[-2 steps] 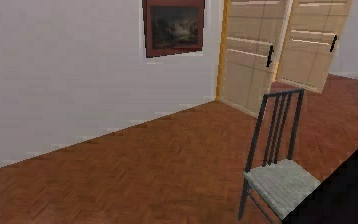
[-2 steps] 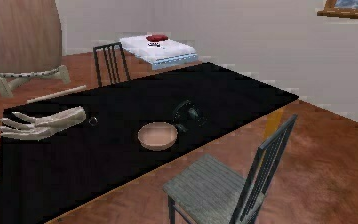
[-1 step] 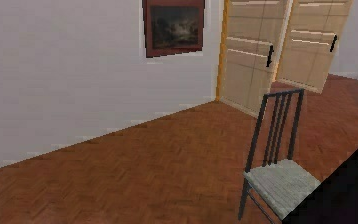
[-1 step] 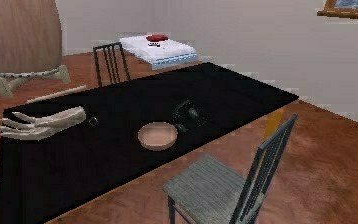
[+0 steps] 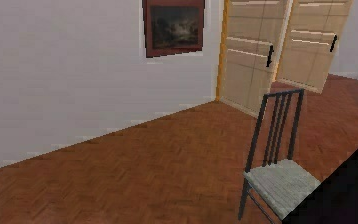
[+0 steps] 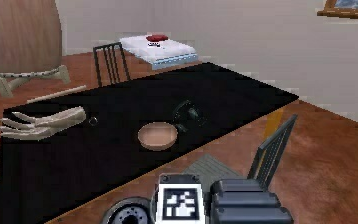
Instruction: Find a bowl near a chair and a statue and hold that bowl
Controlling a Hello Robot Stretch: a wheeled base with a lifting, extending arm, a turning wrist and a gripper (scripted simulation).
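A round, brown bowl (image 6: 157, 134) sits near the middle of a long black table (image 6: 77, 165) in the arm side view, just below the frame's centre. To its left, well apart on the same tabletop, lies a pale statue (image 6: 42, 123) shaped like an open hand, its fingers pointing toward the frame's left edge. A small dark object (image 6: 187, 112) (too shapeless to name) rests just above and right of the bowl.

At the bottom edge, the arm's white marker square (image 6: 182, 203) shows with the gripper (image 6: 132, 213) as a dark rounded body to its right. Its fingers cannot be made out, so their spread and whether they hold anything cannot be told.

A dark slat-backed chair (image 6: 109, 62) stands at the table's far side, upper left of centre, and a second chair (image 6: 272, 152) stands at the table's right edge. Behind, a white bed (image 6: 159, 50) carries something red, and a large wooden barrel-like form (image 6: 22, 35) takes the upper left corner.

In the forward view, the grey-seated chair (image 5: 277, 150) stands at the right on a wooden floor (image 5: 137, 170), beside the table's black corner at lower right. A framed picture (image 5: 173, 27) hangs on the white wall at top centre, with panelled doors (image 5: 252, 50) at upper right.
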